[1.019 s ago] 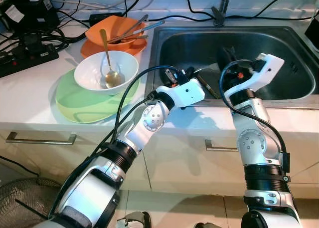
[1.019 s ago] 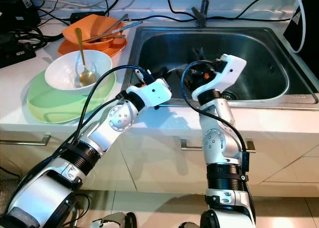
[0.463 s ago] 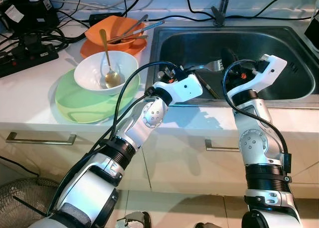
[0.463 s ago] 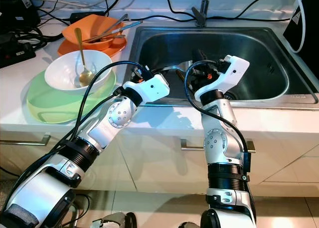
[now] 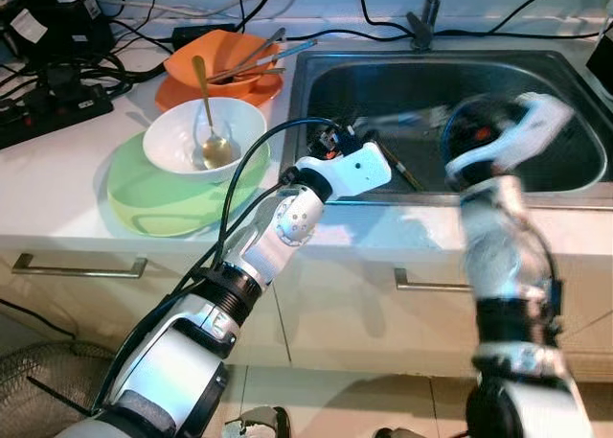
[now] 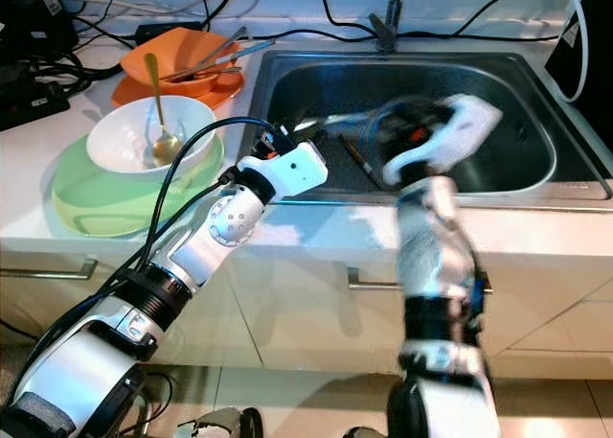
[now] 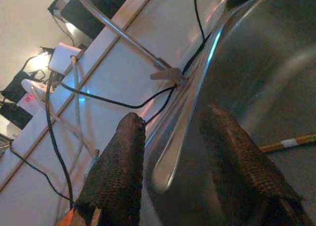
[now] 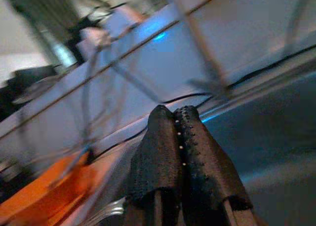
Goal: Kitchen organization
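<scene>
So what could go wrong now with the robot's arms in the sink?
1. The right end effector is shut on a fork and the arm is blurred from moving fast, so the fork might slip out or bang the sink wall.
2. The left end effector is open at the sink's rim, close to the moving right arm, so the two could bump.
3. Black cables run along the sink's back edge and could get snagged.
</scene>
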Controlling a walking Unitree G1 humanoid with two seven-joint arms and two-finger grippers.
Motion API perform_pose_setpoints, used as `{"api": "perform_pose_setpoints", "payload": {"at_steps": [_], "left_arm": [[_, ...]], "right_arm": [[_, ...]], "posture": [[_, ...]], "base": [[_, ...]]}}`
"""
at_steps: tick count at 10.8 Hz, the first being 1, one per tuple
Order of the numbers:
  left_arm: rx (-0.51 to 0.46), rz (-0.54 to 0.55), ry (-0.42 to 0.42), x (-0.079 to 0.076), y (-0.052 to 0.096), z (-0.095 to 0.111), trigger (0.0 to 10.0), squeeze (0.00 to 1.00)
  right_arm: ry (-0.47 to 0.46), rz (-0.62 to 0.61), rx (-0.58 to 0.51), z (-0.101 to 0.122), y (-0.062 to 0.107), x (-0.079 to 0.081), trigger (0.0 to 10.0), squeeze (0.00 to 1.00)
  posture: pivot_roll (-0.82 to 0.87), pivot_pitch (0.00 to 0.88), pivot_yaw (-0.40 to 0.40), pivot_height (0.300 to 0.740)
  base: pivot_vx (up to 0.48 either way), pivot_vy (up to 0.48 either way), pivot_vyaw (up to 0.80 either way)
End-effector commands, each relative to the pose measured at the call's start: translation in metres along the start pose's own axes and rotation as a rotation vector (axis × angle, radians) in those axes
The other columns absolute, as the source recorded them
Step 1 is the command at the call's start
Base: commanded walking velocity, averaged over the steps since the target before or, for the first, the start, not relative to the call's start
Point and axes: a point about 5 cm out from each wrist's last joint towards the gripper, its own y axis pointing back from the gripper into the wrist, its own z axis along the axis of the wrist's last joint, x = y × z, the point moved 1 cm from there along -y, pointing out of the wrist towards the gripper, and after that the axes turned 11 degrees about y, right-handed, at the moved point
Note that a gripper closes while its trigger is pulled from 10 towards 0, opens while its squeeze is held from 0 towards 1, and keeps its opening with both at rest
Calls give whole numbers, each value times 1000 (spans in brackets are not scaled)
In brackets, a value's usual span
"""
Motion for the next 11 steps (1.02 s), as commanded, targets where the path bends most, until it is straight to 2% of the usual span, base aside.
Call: {"api": "perform_pose_setpoints", "payload": {"at_steps": [1,3,4,5,7,9,10,11], "left_arm": [[-14,-30,6,-6,2,2,10000,0],[-16,-36,50,-9,3,2,10000,0],[1,-18,144,-8,5,0,10000,0],[36,7,291,-9,7,-5,10000,0],[74,52,559,-4,12,-6,10000,0],[70,68,722,-3,18,-5,10000,0],[70,67,785,-4,20,-4,10000,0],[77,52,813,-3,22,-3,10000,0]], "right_arm": [[-1,-57,-9,1,-3,-6,0,0],[47,-148,-7,1,-10,-18,0,0],[91,-186,14,-2,-14,-24,8196,0],[160,-194,46,-7,-17,-28,10000,0],[255,-156,95,-21,-20,-25,10000,0],[329,-116,175,-38,-21,-21,10000,0],[355,-92,199,-43,-21,-19,10000,0],[377,-74,213,-47,-21,-17,10000,0]], "posture": [[34,35,66,740],[39,25,65,740],[38,28,65,740],[36,31,66,740],[50,33,58,740],[66,35,50,740],[70,38,47,740],[75,38,44,740]], "base": [[0,0,0],[0,0,0],[0,0,0],[0,0,0],[0,0,0],[0,0,0],[0,0,0],[0,0,0]]}}
